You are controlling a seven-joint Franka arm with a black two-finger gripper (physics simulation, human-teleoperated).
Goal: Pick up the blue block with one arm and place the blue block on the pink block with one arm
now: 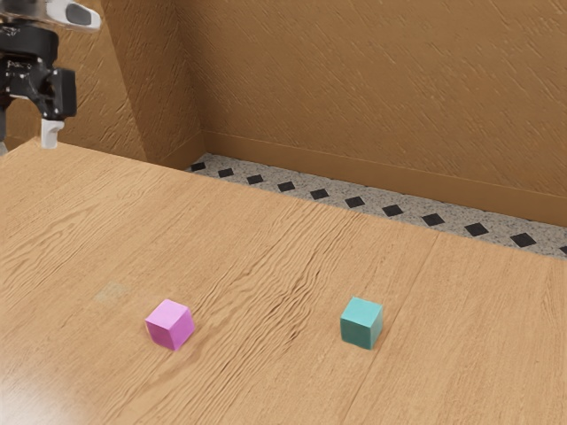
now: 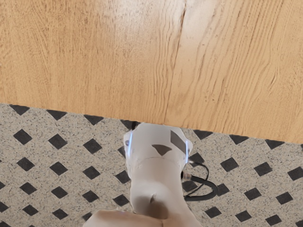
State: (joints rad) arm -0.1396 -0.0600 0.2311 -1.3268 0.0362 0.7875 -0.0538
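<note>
The claw [image 1: 37, 131] is seen hanging high at about ten o'clock in the exterior view, above the far corner of the worktop [image 1: 266, 252] and well apart from both blocks. Whether it is apart or together cannot be told, as it is partly cut off at the edge, and nothing is seen held in it. In the wrist view the worktop's edge is seen beneath the hand, along with the arm's pale base [image 2: 156, 170] and the speckled floor [image 2: 52, 156] with its black diamonds.

Farther out, the blue block [image 1: 361, 322] is found resting flat on the worktop, toward four o'clock from the claw. It looks more teal than blue. The pink block [image 1: 169, 324] lies at its nine o'clock, well apart from it, with bare wood between them. Both are small cubes, and each is turned slightly so that a corner faces the camera.

The task is judged not yet begun, since the blue block is untouched and the whole reach is ahead. The block is expected to be light and stiff, with smooth and perhaps slippery faces. A hold across two opposite side faces is advised, taken at mid-height and squared to the block's slight turn rather than to its corners. Little force should be needed. A skewed grip could twist the block out, and a tilted release on the pink block could let it slide off.
</note>
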